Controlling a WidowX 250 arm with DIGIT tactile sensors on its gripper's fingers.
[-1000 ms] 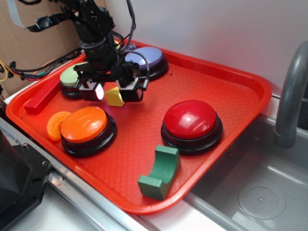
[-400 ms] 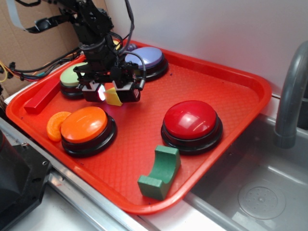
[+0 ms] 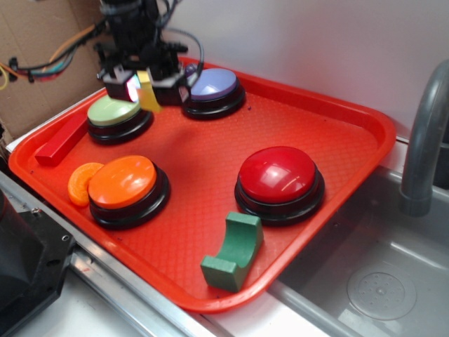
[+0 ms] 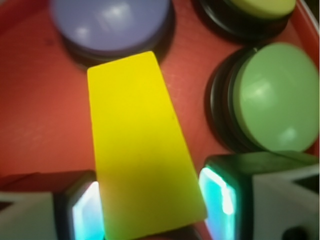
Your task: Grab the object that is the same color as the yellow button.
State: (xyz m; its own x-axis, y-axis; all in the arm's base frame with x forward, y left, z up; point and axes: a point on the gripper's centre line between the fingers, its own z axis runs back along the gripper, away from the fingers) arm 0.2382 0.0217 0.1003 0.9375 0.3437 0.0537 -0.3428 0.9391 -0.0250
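The small yellow wedge block (image 3: 148, 97) (image 4: 140, 145) hangs above the red tray (image 3: 330, 112), lifted off its floor. My gripper (image 3: 144, 88) (image 4: 150, 210) is shut on it, with a glowing pad (image 4: 217, 200) pressed against each side. It hovers over the back left of the tray, between the pale green button (image 3: 114, 111) (image 4: 272, 97) and the purple button (image 3: 210, 83) (image 4: 110, 22). Part of the yellow button (image 4: 265, 6) shows at the top edge of the wrist view. In the exterior view the arm hides it.
On the tray are an orange button (image 3: 123, 181), a red button (image 3: 278, 175), a green arch block (image 3: 235, 251), an orange slice piece (image 3: 83, 181) and a red bar (image 3: 62, 139). A grey faucet (image 3: 424, 140) and sink (image 3: 379, 288) lie to the right.
The gripper closed on the yellow wedge, then rose with it.
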